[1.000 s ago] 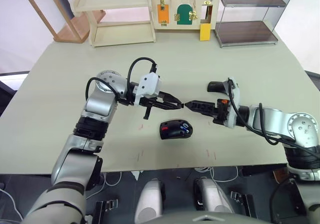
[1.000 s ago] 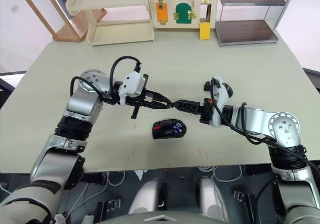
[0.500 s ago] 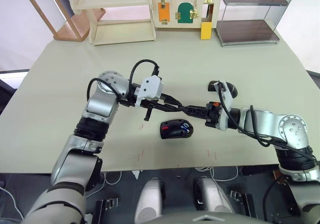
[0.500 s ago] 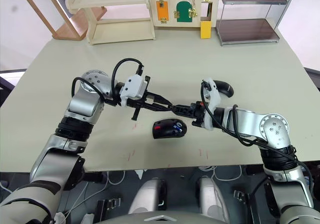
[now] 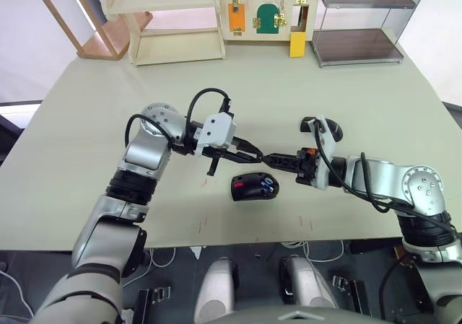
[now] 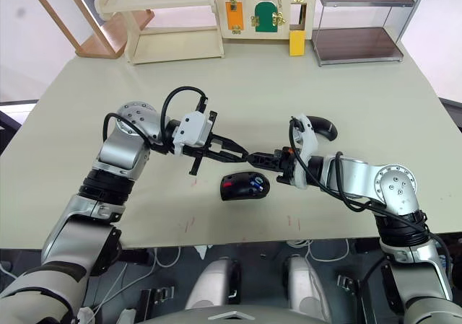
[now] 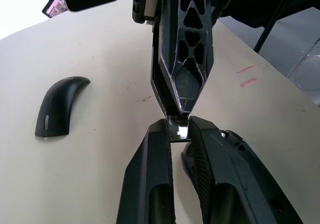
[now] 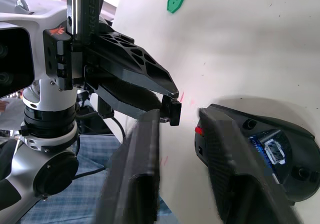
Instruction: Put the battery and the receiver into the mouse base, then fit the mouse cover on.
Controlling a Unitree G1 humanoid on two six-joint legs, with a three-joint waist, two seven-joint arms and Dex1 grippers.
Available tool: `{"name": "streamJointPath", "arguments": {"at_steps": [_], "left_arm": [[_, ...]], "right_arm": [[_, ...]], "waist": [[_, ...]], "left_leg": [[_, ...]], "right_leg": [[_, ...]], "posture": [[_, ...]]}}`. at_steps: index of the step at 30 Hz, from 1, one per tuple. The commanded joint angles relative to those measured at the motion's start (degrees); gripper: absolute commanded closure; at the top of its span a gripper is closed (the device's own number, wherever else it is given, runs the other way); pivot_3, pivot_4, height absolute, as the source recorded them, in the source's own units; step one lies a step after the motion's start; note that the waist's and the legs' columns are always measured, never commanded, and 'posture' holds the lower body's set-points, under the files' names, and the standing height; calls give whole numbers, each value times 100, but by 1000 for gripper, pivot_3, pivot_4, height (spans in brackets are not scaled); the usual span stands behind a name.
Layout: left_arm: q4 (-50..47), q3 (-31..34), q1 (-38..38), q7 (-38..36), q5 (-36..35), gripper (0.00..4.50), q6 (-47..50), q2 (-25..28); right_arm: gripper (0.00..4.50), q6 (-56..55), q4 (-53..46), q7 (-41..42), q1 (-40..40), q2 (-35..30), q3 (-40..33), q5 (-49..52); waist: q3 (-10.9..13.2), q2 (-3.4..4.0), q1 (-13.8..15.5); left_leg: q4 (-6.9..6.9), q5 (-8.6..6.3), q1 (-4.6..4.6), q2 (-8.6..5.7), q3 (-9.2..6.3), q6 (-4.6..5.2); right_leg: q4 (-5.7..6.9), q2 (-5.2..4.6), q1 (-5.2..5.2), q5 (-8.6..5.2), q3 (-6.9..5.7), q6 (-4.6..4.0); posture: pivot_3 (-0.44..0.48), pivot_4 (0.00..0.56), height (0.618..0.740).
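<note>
Between the two grippers, above the table, hangs the receiver point(image 7: 177, 130), a tiny black and silvery piece. My left gripper point(image 5: 257, 154) is shut on one end of it. From the opposite side my right gripper point(image 5: 269, 158) meets it tip to tip, its jaws closing onto the other end. Just below them the mouse base point(image 5: 254, 187) lies open side up, with a red part and the blue battery point(image 5: 268, 189) seated inside. The mouse cover point(image 6: 322, 129), a glossy black arched shell, rests on the table behind my right wrist.
Along the table's far edge stand a pale wooden shelf point(image 5: 170, 21), a board with latches and small doors point(image 5: 263, 17) and a metal rack point(image 5: 357, 24). A wooden frame point(image 5: 94, 32) leans at the far left corner. Bare tabletop point(image 5: 86, 143) surrounds the mouse base.
My right gripper moved only slightly, and is closing from wide open onto the receiver at the left gripper's tip. The left arm has hardly moved.
</note>
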Motion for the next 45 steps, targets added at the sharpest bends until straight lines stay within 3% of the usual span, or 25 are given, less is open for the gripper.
{"name": "streamJointPath", "arguments": {"at_steps": [1,45], "left_arm": [[-45,-4,-18,-147,-23,4463,-122,28],[-181,-86,27,-397,-240,4463,-253,26]], "right_arm": [[4423,-8,-148,67,-39,-53,-16,160],[4423,228,-170,654,2,-88,226,160]], "waist": [[0,0,2],[0,0,2]], "left_leg": [[0,0,0,0,0,0],[0,0,0,0,0,0]], "right_leg": [[0,0,0,0,-1,0],[0,0,0,0,0,0]], "posture": [[0,150,740],[0,150,740]]}}
